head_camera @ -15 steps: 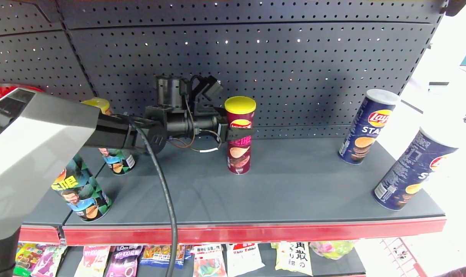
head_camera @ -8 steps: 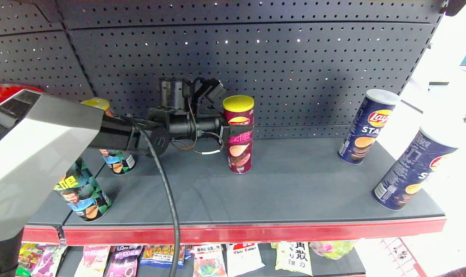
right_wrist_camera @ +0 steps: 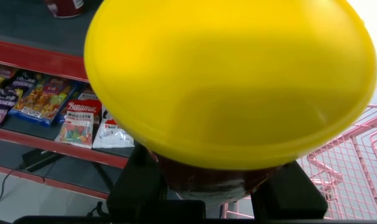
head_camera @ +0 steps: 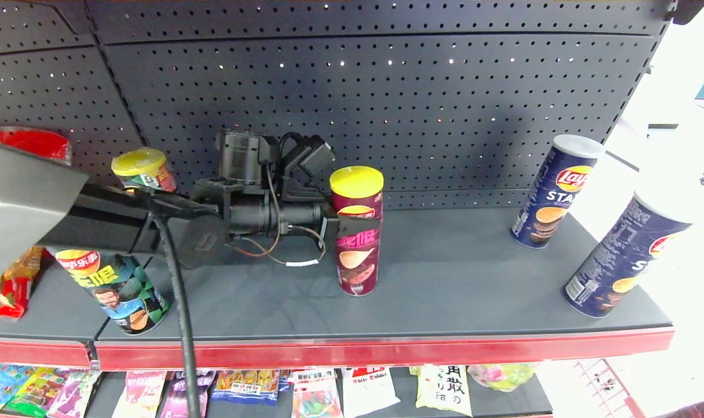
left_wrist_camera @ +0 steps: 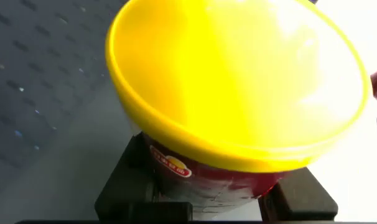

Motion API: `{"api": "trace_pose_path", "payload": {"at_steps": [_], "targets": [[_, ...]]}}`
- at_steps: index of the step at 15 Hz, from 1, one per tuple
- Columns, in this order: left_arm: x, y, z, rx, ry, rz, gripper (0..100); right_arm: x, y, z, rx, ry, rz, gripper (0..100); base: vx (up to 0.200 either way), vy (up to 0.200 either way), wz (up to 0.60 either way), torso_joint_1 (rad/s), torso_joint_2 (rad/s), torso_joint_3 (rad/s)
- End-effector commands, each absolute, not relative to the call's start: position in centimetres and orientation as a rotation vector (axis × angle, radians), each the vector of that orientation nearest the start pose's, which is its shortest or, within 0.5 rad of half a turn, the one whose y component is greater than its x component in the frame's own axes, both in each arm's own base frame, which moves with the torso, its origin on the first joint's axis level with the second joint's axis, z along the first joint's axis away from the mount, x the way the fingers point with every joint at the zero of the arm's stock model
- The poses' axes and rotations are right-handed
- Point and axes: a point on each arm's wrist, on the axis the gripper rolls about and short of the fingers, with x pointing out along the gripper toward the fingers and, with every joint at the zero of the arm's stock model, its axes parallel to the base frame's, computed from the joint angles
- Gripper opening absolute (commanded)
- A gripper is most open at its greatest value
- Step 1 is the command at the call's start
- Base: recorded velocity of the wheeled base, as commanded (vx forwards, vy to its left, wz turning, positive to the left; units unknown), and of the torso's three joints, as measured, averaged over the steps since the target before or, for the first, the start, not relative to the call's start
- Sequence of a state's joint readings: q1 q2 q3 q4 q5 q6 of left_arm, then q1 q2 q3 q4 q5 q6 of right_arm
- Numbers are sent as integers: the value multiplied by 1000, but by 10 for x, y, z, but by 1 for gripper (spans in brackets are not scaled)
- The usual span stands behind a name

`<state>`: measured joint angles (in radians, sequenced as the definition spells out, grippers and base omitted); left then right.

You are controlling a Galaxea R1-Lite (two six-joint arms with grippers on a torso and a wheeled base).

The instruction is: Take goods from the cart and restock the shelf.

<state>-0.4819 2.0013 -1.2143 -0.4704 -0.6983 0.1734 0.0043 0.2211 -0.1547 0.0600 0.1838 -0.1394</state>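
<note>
Our L fingers (head_camera: 359,219) are shut on a red chip can (head_camera: 356,264), high on its side, just under the yellow lid (head_camera: 356,180). The can is upright, about mid shelf (head_camera: 456,273), & its bottom looks to sit on the board. Our R fingers (right_wrist_camera: 139,186) hold a 2nd red can (right_wrist_camera: 232,81) the same way, out by the pink cart (right_wrist_camera: 363,180).

We think this can is light & stiff, a thin paper tube. It's smooth, so it may slip. Squeeze too hard & it dents. It's tall, so a bump tips it. Best hold is the round side, not the lid, which may pop off.

The shelf is flat, dark & smooth w/ a red front edge (head_camera: 387,348). There's room: blue cans (head_camera: 552,191) stand well apart on the R, green cans (head_camera: 119,287) on the L, and there's a wall w/ holes (head_camera: 445,116) behind. Snack bags (head_camera: 329,395) lie on the shelf below.
</note>
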Motion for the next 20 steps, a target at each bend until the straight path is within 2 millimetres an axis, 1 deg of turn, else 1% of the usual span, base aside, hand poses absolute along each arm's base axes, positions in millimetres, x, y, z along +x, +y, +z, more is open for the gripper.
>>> {"api": "trace_pose_path", "payload": {"at_steps": [1, 3, 5, 8, 12, 20], "targets": [[317, -193, 187, 123, 188, -1216, 0, -12, 4, 117, -128, 114, 197, 0, 0, 0, 0, 0, 0, 0], [309, -192, 178, 124, 196, -1223, 0, -12, 4, 118, -128, 109, 197, 0, 0, 0, 0, 0, 0, 0], [305, -190, 169, 126, 195, -1221, 0, -12, 4, 119, -128, 108, 197, 0, 0, 0, 0, 0, 0, 0], [302, -187, 161, 127, 189, -1213, 0, -12, 4, 119, -128, 106, 198, 0, 0, 0, 0, 0, 0, 0], [296, -184, 166, 131, 169, -1212, 0, -12, 4, 118, -128, 108, 197, 0, 0, 0, 0, 0, 0, 0], [280, -175, 164, 130, 195, -1220, 0, -12, 4, 118, -128, 112, 197, 0, 0, 0, 0, 0, 0, 0]]}}
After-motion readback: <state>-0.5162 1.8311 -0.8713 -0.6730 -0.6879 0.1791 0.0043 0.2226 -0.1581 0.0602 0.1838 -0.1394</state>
